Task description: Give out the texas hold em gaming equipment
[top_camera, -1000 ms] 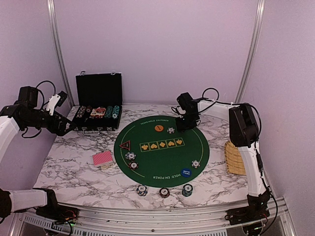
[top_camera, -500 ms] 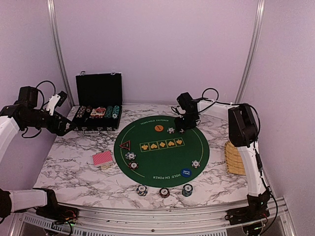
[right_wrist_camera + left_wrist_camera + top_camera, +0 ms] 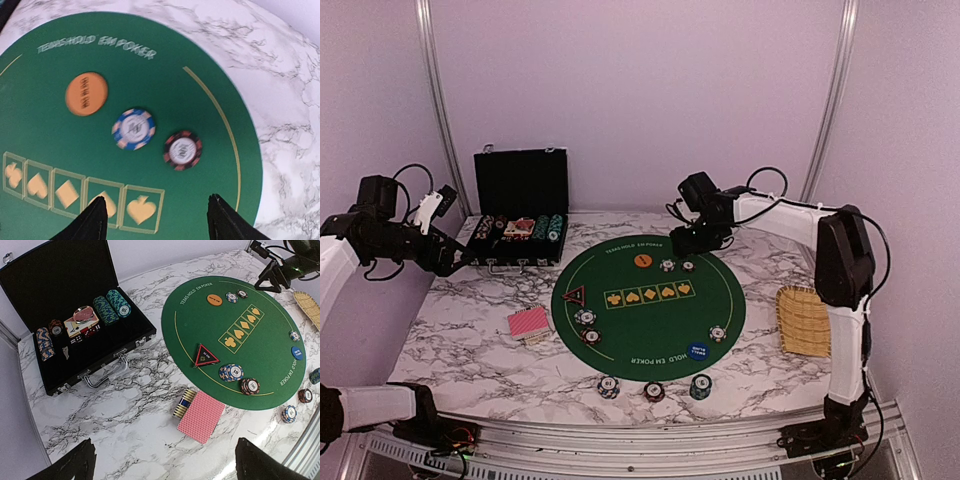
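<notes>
- Right gripper (image 3: 155, 227): fingers parted about halfway, nothing held, above the far part of the round green mat (image 3: 165, 85).
- Just beneath: two single chips, blue-white chip (image 3: 133, 129) and red-black chip (image 3: 182, 150), lying flat, near each other but apart; one orange button (image 3: 86, 93) to their left.
- Elsewhere on the mat: one red-black triangular marker (image 3: 205, 355), two small chip piles (image 3: 231, 372) side by side, one lone chip (image 3: 294, 335), one blue button (image 3: 297, 352).
- Off the mat's near edge: three chip stacks in a row on the marble table (image 3: 470, 340).
- Left of the mat: one red-backed deck (image 3: 201, 416), with a short chip roll (image 3: 183, 403) just beside it.
- Left gripper (image 3: 162, 467): spread wide, empty, high over the table.
- Open black case (image 3: 55, 280): chip rows, cards and dice inside.
- Wicker basket (image 3: 803, 320): at the table's right edge.
</notes>
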Tool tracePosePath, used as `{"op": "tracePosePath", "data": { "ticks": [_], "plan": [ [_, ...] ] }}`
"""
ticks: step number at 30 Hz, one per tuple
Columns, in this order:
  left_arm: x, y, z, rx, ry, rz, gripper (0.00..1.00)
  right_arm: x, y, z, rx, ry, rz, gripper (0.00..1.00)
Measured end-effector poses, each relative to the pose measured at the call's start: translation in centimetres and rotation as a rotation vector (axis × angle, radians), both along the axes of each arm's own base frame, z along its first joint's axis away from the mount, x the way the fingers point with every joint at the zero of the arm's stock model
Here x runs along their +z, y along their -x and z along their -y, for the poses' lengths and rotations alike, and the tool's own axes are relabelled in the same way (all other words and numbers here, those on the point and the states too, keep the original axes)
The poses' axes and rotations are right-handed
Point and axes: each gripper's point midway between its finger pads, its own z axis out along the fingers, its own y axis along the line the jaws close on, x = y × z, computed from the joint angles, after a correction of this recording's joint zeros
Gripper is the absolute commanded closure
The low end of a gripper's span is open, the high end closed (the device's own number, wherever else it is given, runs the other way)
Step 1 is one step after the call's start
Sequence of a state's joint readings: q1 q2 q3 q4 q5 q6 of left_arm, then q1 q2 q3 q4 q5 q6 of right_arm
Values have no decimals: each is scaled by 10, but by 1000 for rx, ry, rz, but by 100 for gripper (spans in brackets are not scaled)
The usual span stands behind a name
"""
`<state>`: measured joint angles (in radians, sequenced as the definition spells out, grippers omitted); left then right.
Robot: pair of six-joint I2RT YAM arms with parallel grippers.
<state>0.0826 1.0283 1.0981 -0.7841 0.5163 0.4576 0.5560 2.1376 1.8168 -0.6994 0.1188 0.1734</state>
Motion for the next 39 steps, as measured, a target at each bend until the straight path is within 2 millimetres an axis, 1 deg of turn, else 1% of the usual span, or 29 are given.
{"op": "tracePosePath", "data": {
  "ticks": [2,4,5,7,10,12,15,18,21,25,28,31,35,39],
  "plan": [
    [0,0,0,0,0,-1,1,19,31,-22,67,-11,29,22],
    [0,0,0,0,-1,-1,1,33,71,-47,154,-23,46,18],
    [0,0,0,-1,-1,0,1,36,88,-57,189,-27,48,16],
    [0,0,0,-2,-3,1,1,36,134,-78,280,-30,38,14],
    [-1,-1,0,-3,-3,-1,1,24,195,-101,403,-13,-9,11],
    [-1,-1,0,-3,-2,-3,1,12,230,-108,463,7,-52,11],
    [-1,-1,0,-3,-2,-3,1,-6,269,-110,520,42,-111,11],
    [-1,-1,0,-3,-2,-3,1,-22,300,-105,553,73,-167,11],
    [-1,-1,0,-2,-2,-3,1,-37,322,-98,567,97,-217,11],
    [-1,-1,0,-2,-2,-3,1,-47,337,-95,577,108,-253,12],
    [-1,-1,0,-2,-2,-3,1,-51,340,-96,580,106,-268,13],
    [-1,-1,0,-2,-2,-3,1,-57,341,-96,577,115,-278,17],
    [-1,-1,0,-2,-3,-3,1,-71,341,-94,574,146,-299,21],
    [-1,-1,0,-3,-2,-3,1,-78,341,-92,570,164,-305,24]
  ]
}}
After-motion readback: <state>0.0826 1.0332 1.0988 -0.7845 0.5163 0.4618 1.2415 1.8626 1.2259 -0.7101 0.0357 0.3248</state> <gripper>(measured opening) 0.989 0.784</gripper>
